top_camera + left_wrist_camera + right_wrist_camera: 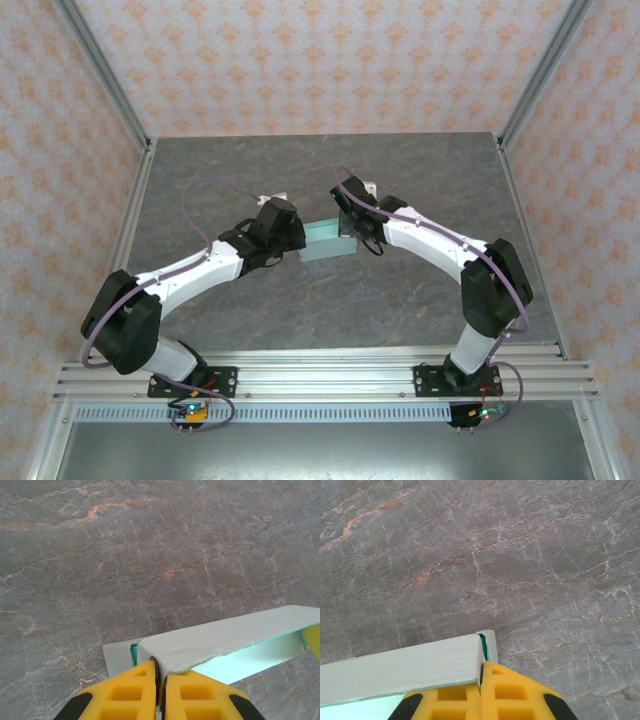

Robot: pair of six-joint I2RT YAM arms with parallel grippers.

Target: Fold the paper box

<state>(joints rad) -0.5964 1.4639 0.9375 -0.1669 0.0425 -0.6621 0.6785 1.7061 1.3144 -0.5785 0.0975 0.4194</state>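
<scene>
Paper box (328,243) near the middle of the table (250,180), a little toward the far edge, spanned between the two arms. Left gripper (160,672) almost shut on the thin card at the box's left end. Right gripper (481,672) closed tight on the card at the opposite corner. Upper panel bowed open over a pale interior, with an end flap past each corner: folding judged unfinished.

Risks from here:
- Pulling the ends apart: likely tearing or creasing of the card at the pinch points.
- Pushing the ends together: likely buckling of the panel the wrong way.
- Uneven release: likely springing open and skidding across the smooth stone-patterned surface.
</scene>
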